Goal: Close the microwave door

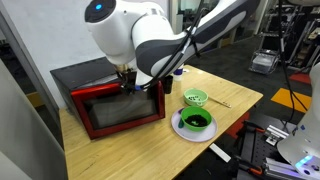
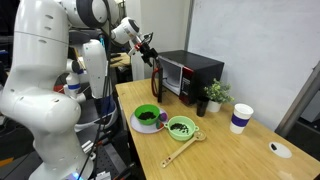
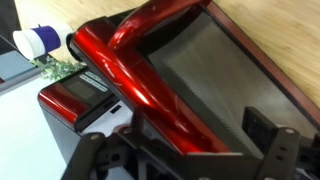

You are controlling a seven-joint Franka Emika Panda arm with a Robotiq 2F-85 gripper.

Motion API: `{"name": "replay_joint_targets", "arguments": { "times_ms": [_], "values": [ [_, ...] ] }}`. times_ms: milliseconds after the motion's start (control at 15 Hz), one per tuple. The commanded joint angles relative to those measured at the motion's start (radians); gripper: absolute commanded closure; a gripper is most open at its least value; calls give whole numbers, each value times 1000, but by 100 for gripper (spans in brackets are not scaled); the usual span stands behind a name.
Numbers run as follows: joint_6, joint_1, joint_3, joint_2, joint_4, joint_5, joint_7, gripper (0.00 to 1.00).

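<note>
The red-and-black microwave stands at the back of the wooden table and shows in both exterior views. In the wrist view its red-framed door with a dark mesh window fills the frame. It seems partly open. My gripper is at the door's top edge on the handle side. Its fingers are spread wide on either side of the red door frame and grip nothing.
A white plate bearing a dark green bowl, a light green bowl and a wooden spoon lie on the table. A small plant and a white-and-blue cup stand beside the microwave. The table edge is near.
</note>
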Motion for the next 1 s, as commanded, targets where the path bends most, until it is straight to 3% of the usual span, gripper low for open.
{"name": "replay_joint_targets", "arguments": {
  "times_ms": [0, 200, 333, 600, 933],
  "values": [
    [238, -130, 13, -102, -162, 72, -194, 0],
    [358, -194, 6, -126, -215, 190, -389, 0],
    [362, -192, -16, -137, -238, 189, -431, 0],
    [361, -146, -42, -175, -296, 39, -345, 0],
    [318, -79, -14, -215, -365, -292, -115, 0]
  ]
}}
